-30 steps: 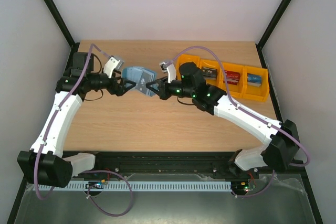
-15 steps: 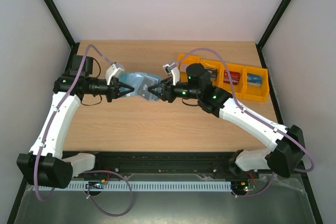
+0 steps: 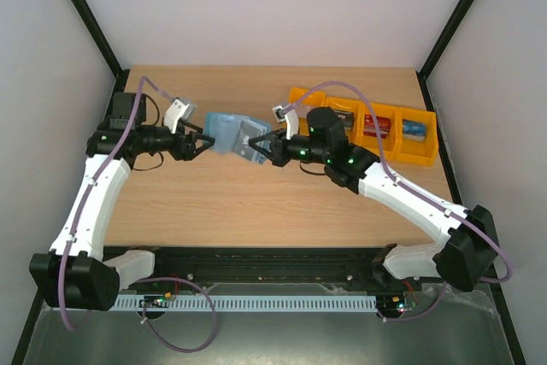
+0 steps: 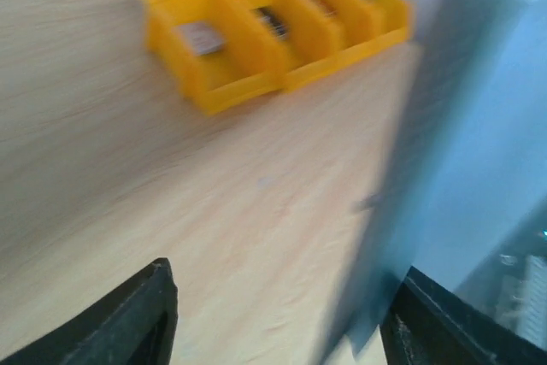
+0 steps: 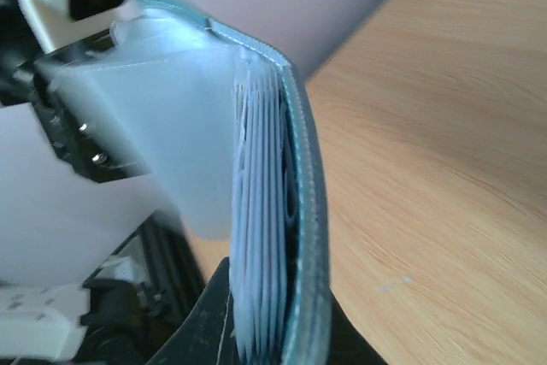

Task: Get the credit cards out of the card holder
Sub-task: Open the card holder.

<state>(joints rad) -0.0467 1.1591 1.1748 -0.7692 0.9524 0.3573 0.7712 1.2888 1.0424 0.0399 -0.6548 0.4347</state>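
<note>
The teal-blue card holder hangs in the air between the two grippers, over the back middle of the table. My right gripper is shut on its right end. In the right wrist view the card holder is edge-on in the jaws, its paler blue pockets fanned. My left gripper is open at its left end. In the left wrist view the blurred card holder lies beside the right finger. Credit cards lie in the orange bins: dark, red, blue.
The row of orange bins stands at the back right of the wooden table, behind the right arm. It also shows in the left wrist view, with a grey card in the nearest bin. Black frame posts stand at the back corners.
The left jaws are less open than before and have barely moved. The right gripper has shifted slightly right with the card holder, which now spreads wider.
</note>
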